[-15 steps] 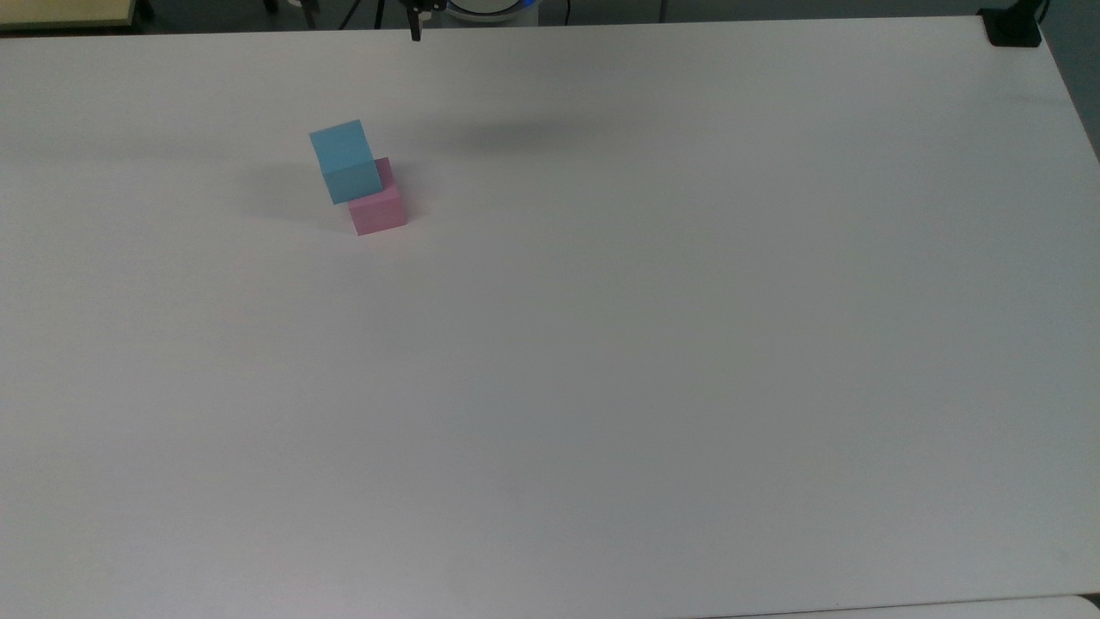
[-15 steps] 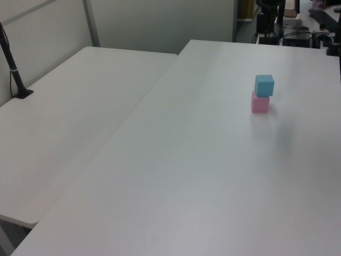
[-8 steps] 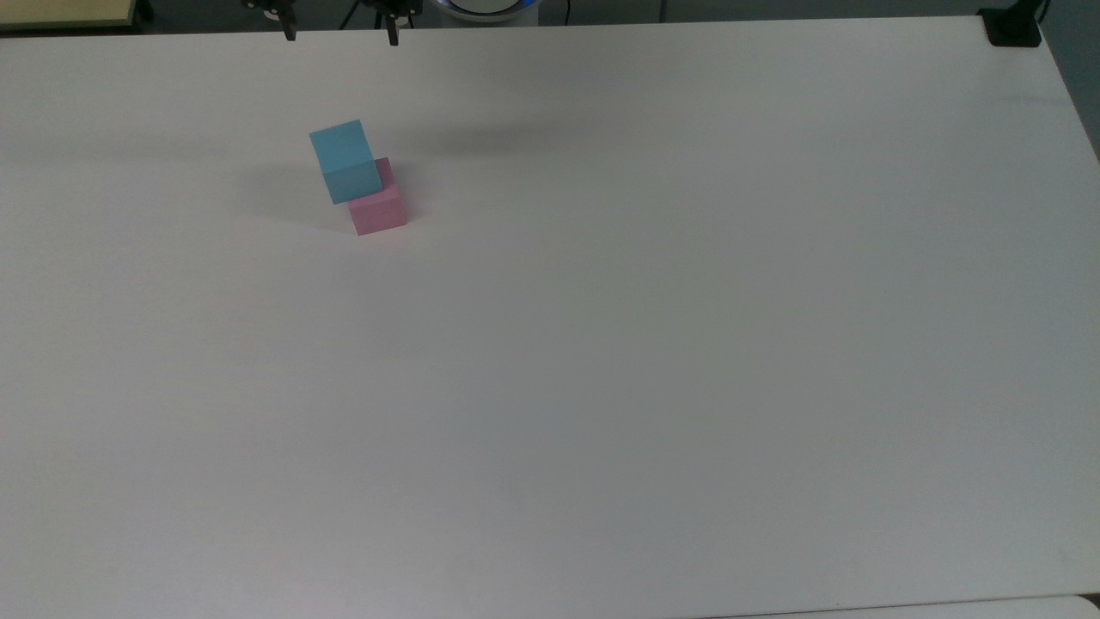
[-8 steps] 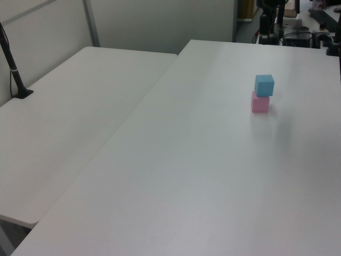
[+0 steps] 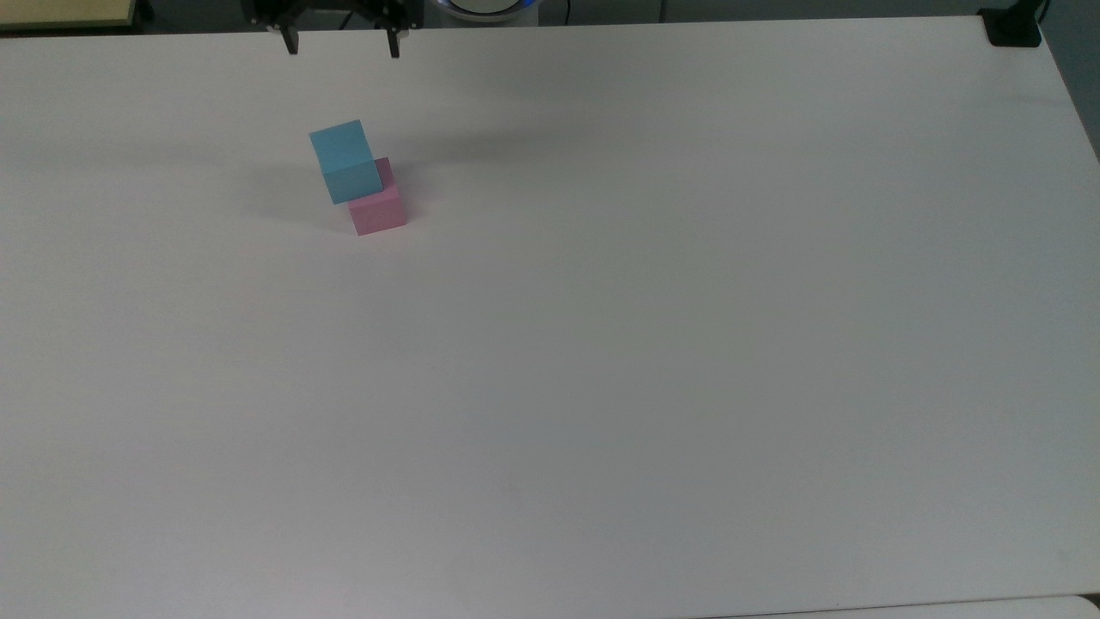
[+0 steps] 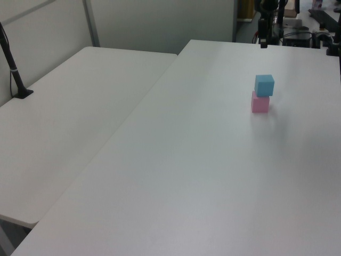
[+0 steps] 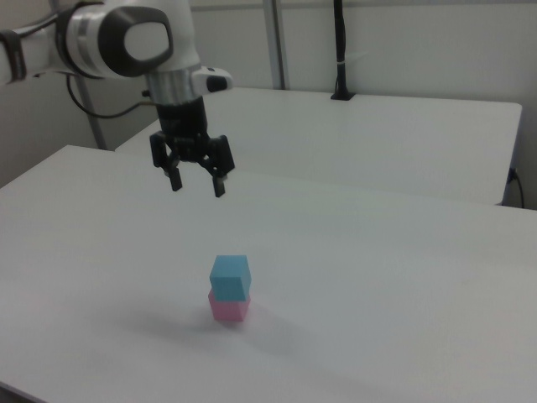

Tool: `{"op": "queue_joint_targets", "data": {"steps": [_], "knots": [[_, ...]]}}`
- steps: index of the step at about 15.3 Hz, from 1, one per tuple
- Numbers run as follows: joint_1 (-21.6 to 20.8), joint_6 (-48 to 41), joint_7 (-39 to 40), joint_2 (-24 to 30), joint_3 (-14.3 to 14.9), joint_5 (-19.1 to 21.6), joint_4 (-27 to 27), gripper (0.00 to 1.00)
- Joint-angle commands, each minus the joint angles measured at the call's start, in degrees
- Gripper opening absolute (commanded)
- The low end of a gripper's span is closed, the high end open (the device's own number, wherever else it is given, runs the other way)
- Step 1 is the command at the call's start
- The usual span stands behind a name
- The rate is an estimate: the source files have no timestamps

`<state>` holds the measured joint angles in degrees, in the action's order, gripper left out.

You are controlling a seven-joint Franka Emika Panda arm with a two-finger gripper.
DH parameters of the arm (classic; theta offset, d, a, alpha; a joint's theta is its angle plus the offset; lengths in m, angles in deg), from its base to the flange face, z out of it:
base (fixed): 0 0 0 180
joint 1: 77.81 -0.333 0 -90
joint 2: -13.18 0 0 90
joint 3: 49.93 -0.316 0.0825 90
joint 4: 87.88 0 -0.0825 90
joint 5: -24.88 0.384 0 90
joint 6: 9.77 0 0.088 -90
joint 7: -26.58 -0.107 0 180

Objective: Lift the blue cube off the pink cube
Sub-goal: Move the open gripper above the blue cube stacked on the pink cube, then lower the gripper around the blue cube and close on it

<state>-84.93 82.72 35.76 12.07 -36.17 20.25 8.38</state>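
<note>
- The gripper (image 7: 197,183) is recorded at the left of the right view, hanging well above the white table (image 7: 403,277) with its two fingers spread wide and nothing held between them.
- In the top view the same gripper (image 5: 343,45) is noted at the far edge of the table (image 5: 644,344), its two fingertips standing well apart.
- Right of the gripper and lower in the right view, the blue cube (image 7: 230,278) is found seated on the pink cube (image 7: 227,308), the pair standing on the table.
- In the top view the blue cube (image 5: 345,162) is seen shifted slightly to one side on the pink cube (image 5: 378,209) beneath it, so the faces are not fully aligned; the stack lies nearer than the gripper and roughly in line with the gap between its fingers.
- In the left view the blue cube (image 6: 264,85) and pink cube (image 6: 260,103) are located toward the left view's right, with the gripper (image 6: 263,40) beyond them at the far end.
- The step in hand is judged to be the approach; no contact with either cube is observed.
- The next move is judged to require the spread fingers to be brought over the stack, matched to the blue cube's faces, lowered to straddle the upper cube alone, and closed without the pink cube being disturbed.
</note>
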Motion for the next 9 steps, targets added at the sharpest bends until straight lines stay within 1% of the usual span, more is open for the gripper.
{"op": "queue_joint_targets", "data": {"steps": [1,2,4,7,9], "knots": [[4.56,6.54,7.15,-2.13,-1.81,0.59,2.18,1.00],[5.01,7.43,8.39,-2.66,-1.81,0.42,2.96,1.00],[5.01,11.02,12.52,-2.85,-1.81,-2.21,8.04,1.00],[4.14,13.85,12.71,-2.85,-1.81,-4.24,12.62,1.00],[2.65,16.74,12.71,-2.85,-1.81,-5.03,15.96,1.00]]}}
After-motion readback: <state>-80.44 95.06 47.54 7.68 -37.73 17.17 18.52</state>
